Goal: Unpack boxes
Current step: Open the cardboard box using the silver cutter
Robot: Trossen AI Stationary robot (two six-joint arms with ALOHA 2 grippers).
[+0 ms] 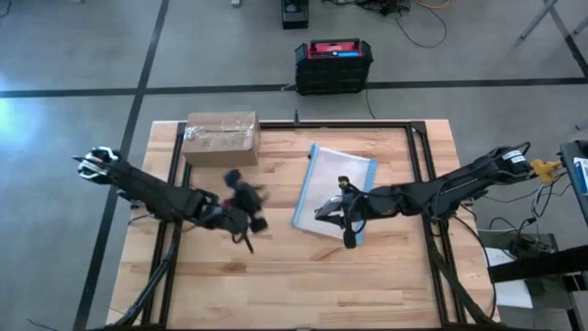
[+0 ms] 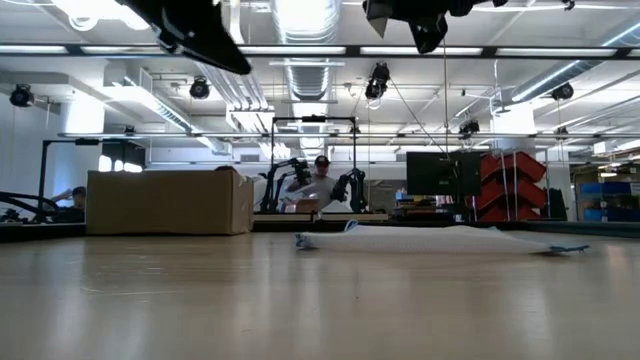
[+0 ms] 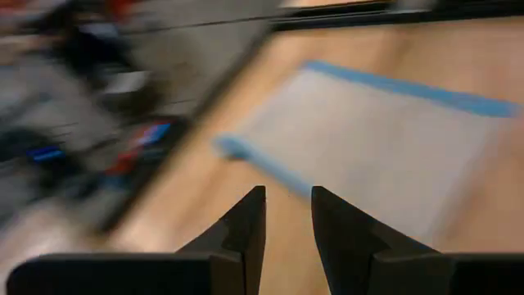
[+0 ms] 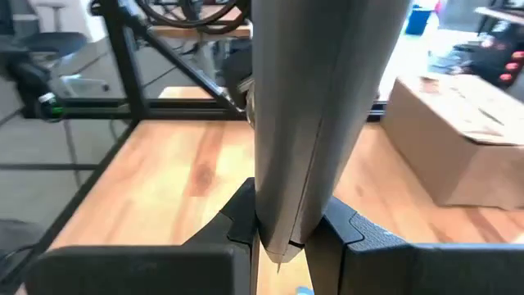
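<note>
Your cardboard box (image 1: 220,138) sits closed at the desk's (image 1: 276,276) far edge, beyond the clear pouch (image 1: 335,184), while your left pincer (image 1: 250,207) hovers nearer you, slightly spread and empty, and your right pincer (image 1: 344,213) pinches a gray blade-like tool (image 4: 315,123) over the pouch, probably for cutting tape.

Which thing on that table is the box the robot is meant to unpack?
Look at the wooden table, toward its far edge on the left arm's side. There sits the cardboard box: brown, blocky, with shiny tape on top, unlike the flat clear pouch with a blue edge beside it.
</note>
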